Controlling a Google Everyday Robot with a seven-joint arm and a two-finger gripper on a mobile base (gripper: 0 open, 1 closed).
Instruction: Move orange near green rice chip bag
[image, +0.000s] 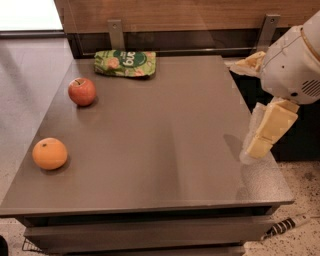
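The orange (49, 153) lies near the table's front left corner. The green rice chip bag (125, 63) lies flat at the back edge, left of the middle, well apart from the orange. My gripper (255, 97) hangs at the table's right edge on a white arm (292, 62), far from both. Its two cream fingers (266, 129) stand apart with nothing between them.
A red apple (82, 91) sits on the grey table (165, 145) between the orange and the bag, towards the left edge. A wooden wall panel with two metal brackets (115, 31) runs behind the table. A cable (287, 226) lies on the floor at the front right.
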